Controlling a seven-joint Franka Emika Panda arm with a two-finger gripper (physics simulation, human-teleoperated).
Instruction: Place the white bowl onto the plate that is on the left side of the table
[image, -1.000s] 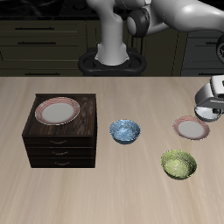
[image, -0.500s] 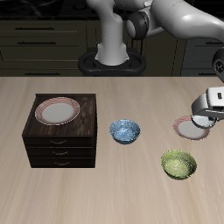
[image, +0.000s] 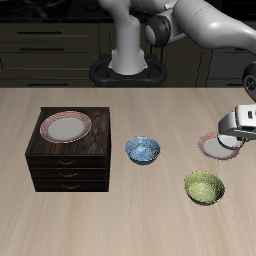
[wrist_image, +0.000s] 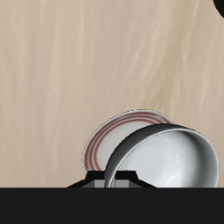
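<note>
The hand is clamped on the rim of the white bowl, carrying it just above the plate that lies directly beneath on the counter, presumably lined up for setting down. From across the room the hand partly hides the bowl; the wrist view shows bowl overlapping plate.

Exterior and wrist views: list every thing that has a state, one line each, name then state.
gripper: shut on the white bowl, above the plate on the table.
white bowl: held, tilted, over the plate, not yet set down.
plate on the table: flat, partly hidden by the bowl.
plate on the cabinet: flat, empty.
drawer cabinet: drawers closed.
blue bowl: upright, empty.
green bowl: upright, empty.
</note>
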